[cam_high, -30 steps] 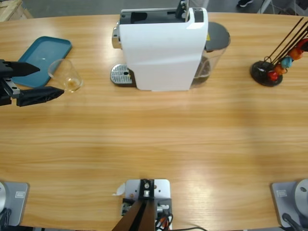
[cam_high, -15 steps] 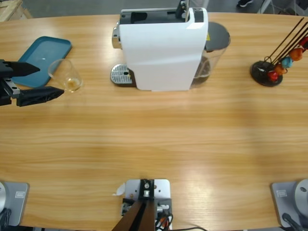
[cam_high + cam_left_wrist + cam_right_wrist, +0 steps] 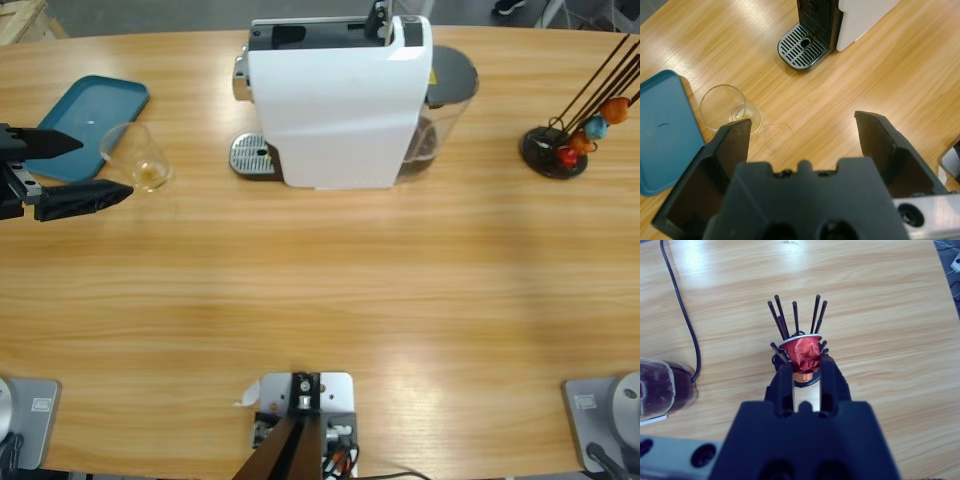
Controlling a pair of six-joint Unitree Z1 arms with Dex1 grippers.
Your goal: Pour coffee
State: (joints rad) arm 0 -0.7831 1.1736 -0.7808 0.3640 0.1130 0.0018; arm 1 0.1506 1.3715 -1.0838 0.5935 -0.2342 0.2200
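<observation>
**Left gripper open beside the glass; red capsule lifted off the rack**

Since a second ago your only visible change is at the capsule rack: its top red capsule is gone. The left gripper has not moved. The clear glass tumbler stands just beside the teal tray, holding a small amount of amber coffee at its bottom. Your left gripper's jaws are spread wide, empty, near the tumbler without touching it. Your right gripper has its jaws close together on a red capsule lifted off the rack.
</observation>
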